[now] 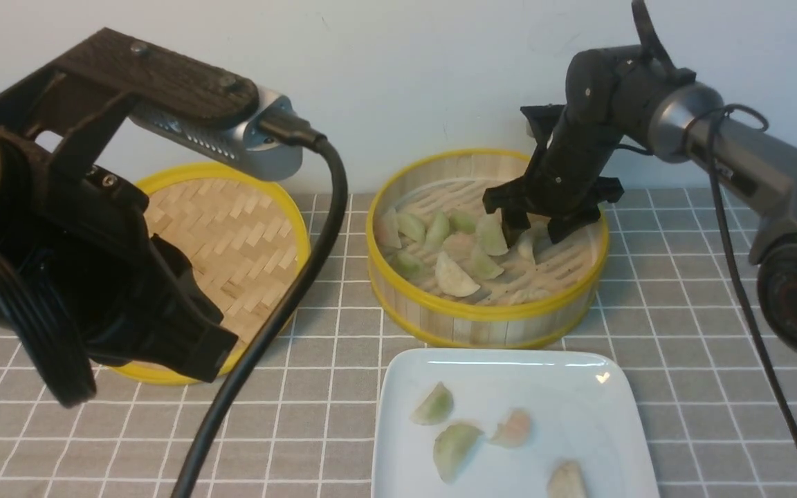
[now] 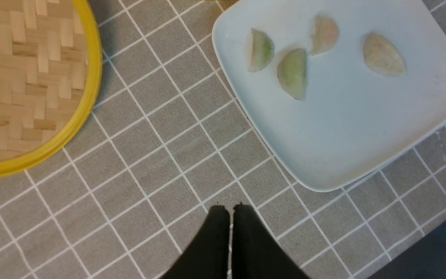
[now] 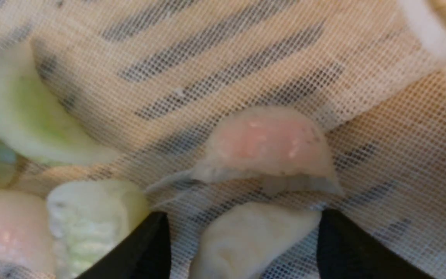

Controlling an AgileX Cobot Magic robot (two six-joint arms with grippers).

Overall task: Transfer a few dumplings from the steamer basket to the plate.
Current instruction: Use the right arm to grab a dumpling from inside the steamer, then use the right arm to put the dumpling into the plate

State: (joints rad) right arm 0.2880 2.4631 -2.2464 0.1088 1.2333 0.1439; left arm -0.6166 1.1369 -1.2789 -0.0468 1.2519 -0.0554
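The steamer basket [image 1: 481, 311] stands at the back centre with several dumplings [image 1: 455, 275] on its mesh cloth. My right gripper [image 1: 535, 234] reaches down inside it, open, its black fingers on either side of a cream dumpling [image 3: 246, 240]. One finger is still clear of that dumpling, and the right gripper [image 3: 242, 228] has not closed on it. A pinkish dumpling [image 3: 269, 147] lies just beyond. The white plate [image 1: 578, 387] in front holds several dumplings [image 2: 292, 73]. My left gripper [image 2: 230, 209] hangs shut and empty over the tablecloth beside the plate [image 2: 354, 128].
The shallow woven lid [image 1: 232, 235] with a yellow rim lies at the left, partly behind my left arm [image 1: 94, 263]. A grey checked tablecloth [image 2: 161, 155] covers the table. The left wrist's black cable [image 1: 281, 325] runs down between the lid and the basket.
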